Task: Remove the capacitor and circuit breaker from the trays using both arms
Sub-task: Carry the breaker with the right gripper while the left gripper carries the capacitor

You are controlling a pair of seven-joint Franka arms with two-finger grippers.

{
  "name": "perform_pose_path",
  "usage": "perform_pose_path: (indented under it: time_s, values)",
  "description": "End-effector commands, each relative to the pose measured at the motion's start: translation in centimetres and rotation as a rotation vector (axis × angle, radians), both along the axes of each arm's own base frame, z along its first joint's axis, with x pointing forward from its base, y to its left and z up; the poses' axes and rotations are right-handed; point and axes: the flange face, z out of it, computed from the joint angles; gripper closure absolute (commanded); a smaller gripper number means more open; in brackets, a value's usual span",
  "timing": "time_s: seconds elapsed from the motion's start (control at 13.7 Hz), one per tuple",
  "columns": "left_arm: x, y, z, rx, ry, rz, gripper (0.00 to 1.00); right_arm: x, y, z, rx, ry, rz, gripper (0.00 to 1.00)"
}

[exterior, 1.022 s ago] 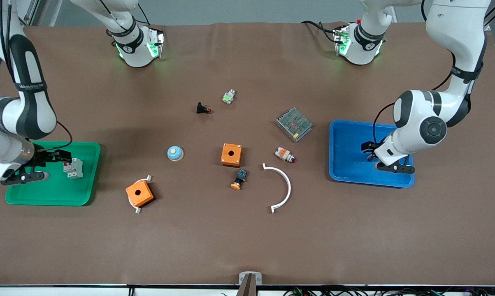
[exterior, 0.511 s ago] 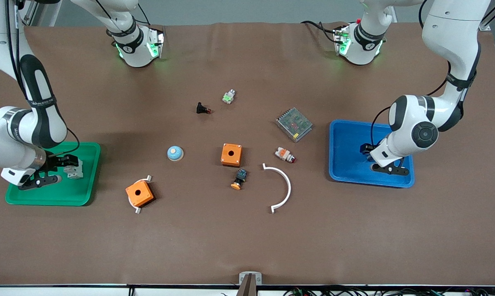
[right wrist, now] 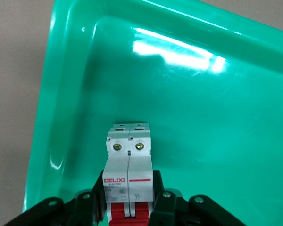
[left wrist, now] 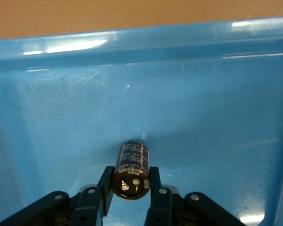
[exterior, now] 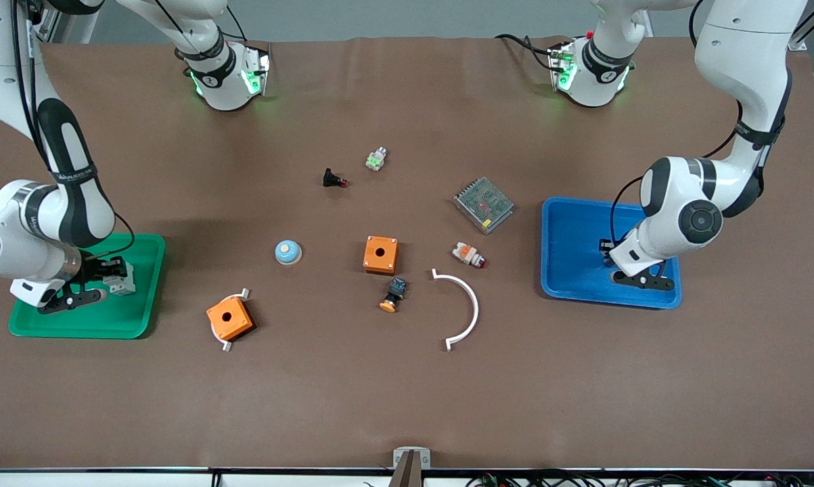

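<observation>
The capacitor (left wrist: 131,172), a dark cylinder with a silvery terminal end, sits between the fingers of my left gripper (left wrist: 130,182), low in the blue tray (left wrist: 203,94). In the front view the left gripper (exterior: 610,260) hides it over the blue tray (exterior: 569,230). The breaker (right wrist: 129,162), grey-white with a red switch end, is clamped in my right gripper (right wrist: 128,190) low in the green tray (right wrist: 203,94). In the front view the breaker (exterior: 120,281) shows beside the right gripper (exterior: 105,274) in the green tray (exterior: 132,318).
Between the trays lie two orange boxes (exterior: 380,254) (exterior: 229,318), a white arc (exterior: 462,308), a blue dome (exterior: 288,252), a mesh-covered metal unit (exterior: 484,204), an orange-capped black push-button (exterior: 394,294), a white-and-orange part (exterior: 468,255), and small parts (exterior: 333,179) (exterior: 376,159).
The right arm's wrist has come down over the green tray while the breaker stays at about the same spot. The left wrist has shifted slightly within the blue tray.
</observation>
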Motion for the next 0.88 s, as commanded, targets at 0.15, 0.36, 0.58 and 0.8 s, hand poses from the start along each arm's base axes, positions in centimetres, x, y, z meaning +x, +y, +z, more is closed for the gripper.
perform_pose_path:
  time_s: [0.15,0.36,0.58,0.8]
  values:
    - [4.1,-5.3,5.7,-0.037,-0.067,0.004,0.99,1.5,4.4,9.5,0.023,-0.008,-0.023,1.00]
    - [7.3,-12.9,8.1,-0.061,-0.056,0.111,0.99,2.7,11.7,15.8,-0.002,-0.003,-0.101,1.00]
    - [9.3,-21.0,8.8,-0.134,-0.060,0.284,0.99,3.4,21.8,19.6,-0.015,-0.010,-0.237,1.00]
    - [9.3,-28.3,7.6,-0.147,-0.069,0.421,0.99,2.5,30.9,19.8,-0.001,-0.022,-0.353,1.00]
